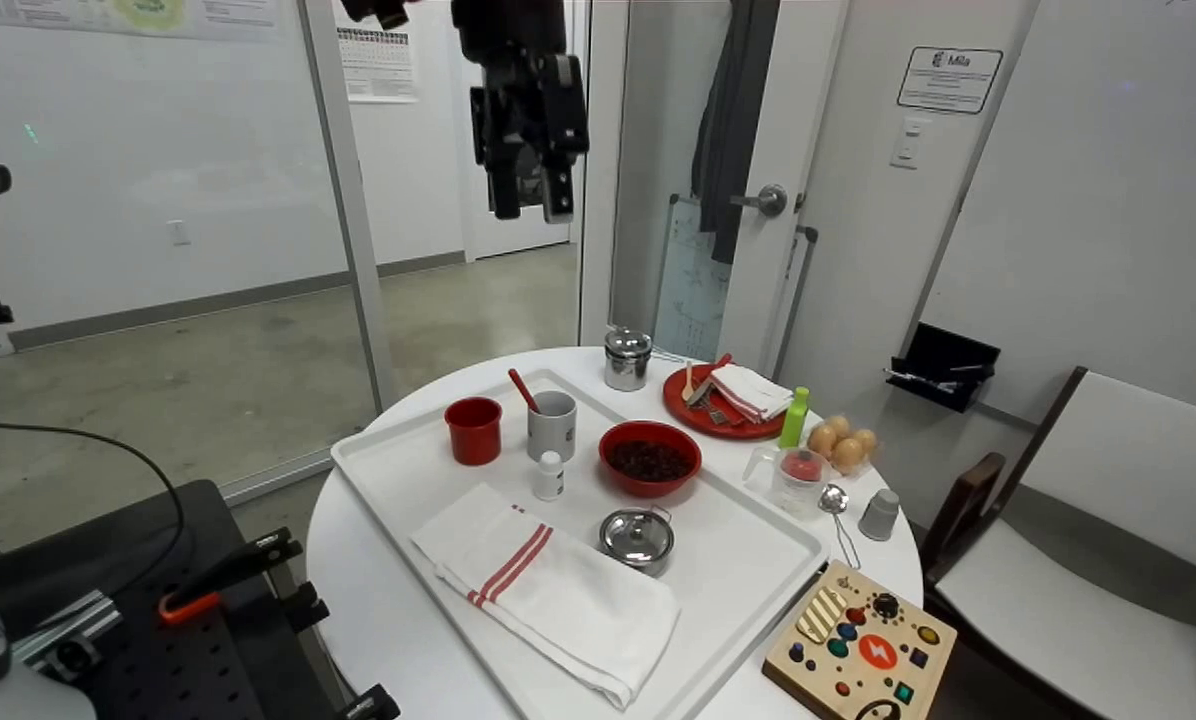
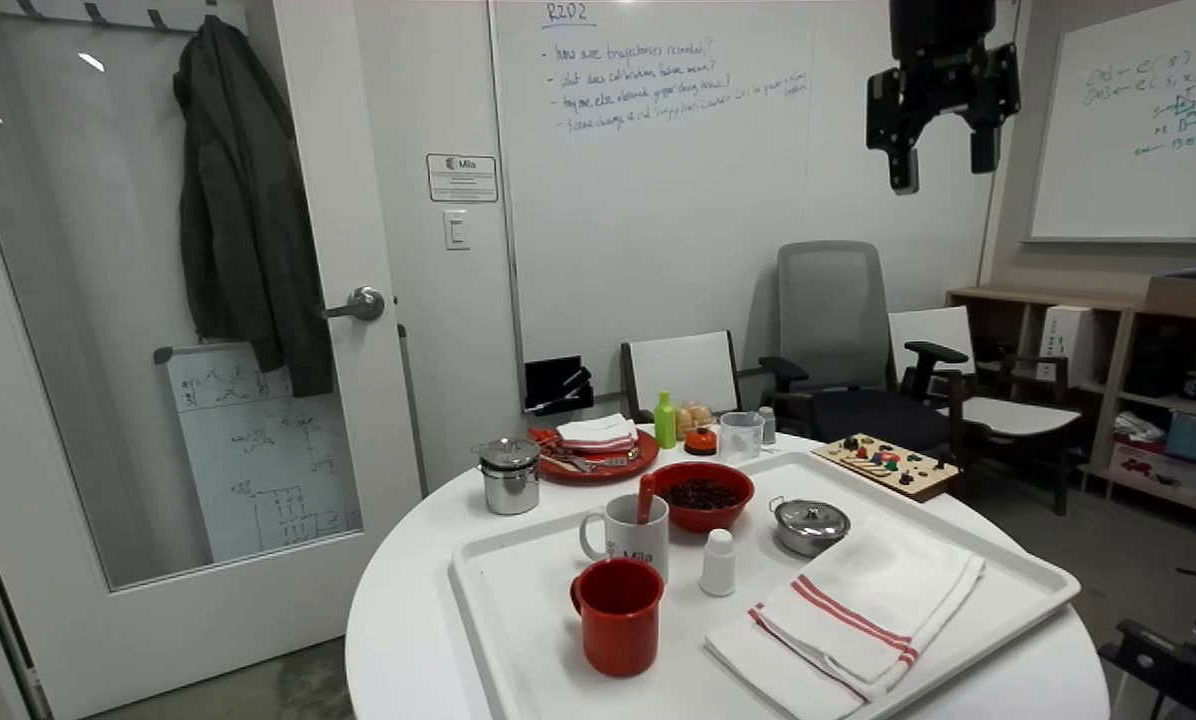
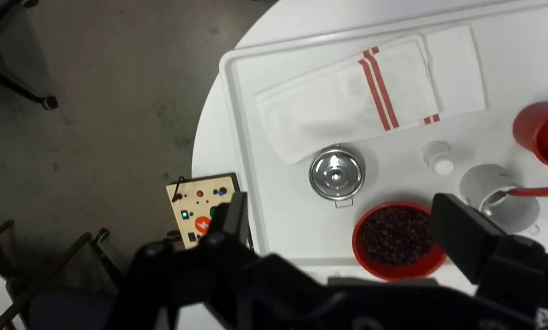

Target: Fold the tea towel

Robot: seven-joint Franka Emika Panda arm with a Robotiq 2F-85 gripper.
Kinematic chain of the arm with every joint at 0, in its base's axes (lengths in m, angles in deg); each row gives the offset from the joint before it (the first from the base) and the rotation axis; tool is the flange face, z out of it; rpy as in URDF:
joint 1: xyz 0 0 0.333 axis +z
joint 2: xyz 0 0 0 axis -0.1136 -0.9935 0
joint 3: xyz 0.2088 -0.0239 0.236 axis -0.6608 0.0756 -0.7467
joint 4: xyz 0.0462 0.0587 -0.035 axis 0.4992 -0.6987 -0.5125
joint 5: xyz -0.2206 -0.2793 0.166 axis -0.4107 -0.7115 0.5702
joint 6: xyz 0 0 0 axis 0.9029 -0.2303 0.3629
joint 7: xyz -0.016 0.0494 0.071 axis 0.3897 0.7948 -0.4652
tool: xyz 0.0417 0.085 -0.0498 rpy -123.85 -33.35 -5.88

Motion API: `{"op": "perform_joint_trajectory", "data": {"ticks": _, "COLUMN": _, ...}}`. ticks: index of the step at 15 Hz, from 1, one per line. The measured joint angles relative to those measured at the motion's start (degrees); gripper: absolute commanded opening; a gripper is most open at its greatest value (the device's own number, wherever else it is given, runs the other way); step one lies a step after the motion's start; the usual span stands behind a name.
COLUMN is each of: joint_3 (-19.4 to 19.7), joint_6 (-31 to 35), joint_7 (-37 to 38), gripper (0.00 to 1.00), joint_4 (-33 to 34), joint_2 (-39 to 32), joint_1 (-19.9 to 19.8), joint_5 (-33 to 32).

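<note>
The tea towel [image 1: 568,590] lies folded on the white tray [image 1: 718,640], at the near left in an exterior view, with red stripes crossing its upper layer and a strip of the lower layer showing at its far left end; any inner folds are hidden. The tray's near edge runs out of the frame there, as does that of the round table [image 1: 388,640]. Well above the tea towel hangs the gripper [image 2: 945,175], its fingers spread wide with the whiteboard [image 2: 678,250] showing between them in the other exterior view; the arm [image 2: 943,25] over it is cut off by the top of the frame. In the wrist view the fingers are dark and blurred, and the left-hand one covers part of the wooden button panel [image 3: 198,208], while the red mug [image 3: 528,124] is cut off at the right. The lidded steel pan [image 1: 637,540] stands just beside the tea towel; whether the two touch I cannot tell. The lid [image 2: 811,517] conceals the pan's inside, and the dark pieces [image 3: 393,236] in the red bowl [image 1: 648,488] are too small to name. On the far side of the table, a smaller folded cloth [image 1: 753,388] partly covers the cutlery [image 1: 700,393] on a red plate [image 1: 728,430].
</note>
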Motion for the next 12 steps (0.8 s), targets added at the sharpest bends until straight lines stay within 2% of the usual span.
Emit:
{"op": "perform_joint_trajectory", "data": {"ticks": 4, "joint_3": 3.3, "joint_6": 0.4, "joint_7": -2.9, "gripper": 1.00, "joint_4": -1.2, "joint_2": -5.7, "joint_1": -0.1, "joint_5": 0.0}}
{"op": "perform_joint_trajectory", "data": {"ticks": 8, "joint_3": 3.7, "joint_6": 2.7, "joint_7": -4.0, "gripper": 1.00, "joint_4": -1.0, "joint_2": -10.6, "joint_1": 0.0, "joint_5": -0.1}}
{"op": "perform_joint_trajectory", "data": {"ticks": 12, "joint_3": 3.6, "joint_6": 2.7, "joint_7": -4.0, "gripper": 1.00, "joint_4": -0.1, "joint_2": -11.9, "joint_1": 0.1, "joint_5": -0.1}}
